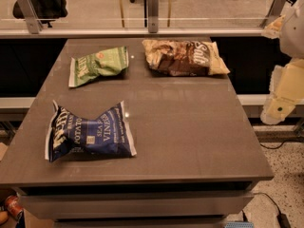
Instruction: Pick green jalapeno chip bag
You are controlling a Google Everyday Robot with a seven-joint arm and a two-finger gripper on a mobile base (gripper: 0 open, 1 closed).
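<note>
The green jalapeno chip bag lies flat at the far left of the grey table. It is light green and crinkled, with white lettering and a small red mark. My gripper is cream-coloured and hangs off the table's right side, beyond the edge, far from the green bag. It holds nothing that I can see.
A larger dark-blue chip bag lies at the near left. A tan-and-brown bag lies at the far right of the table. A glass railing with metal posts runs behind the table. Cables lie on the floor at the right.
</note>
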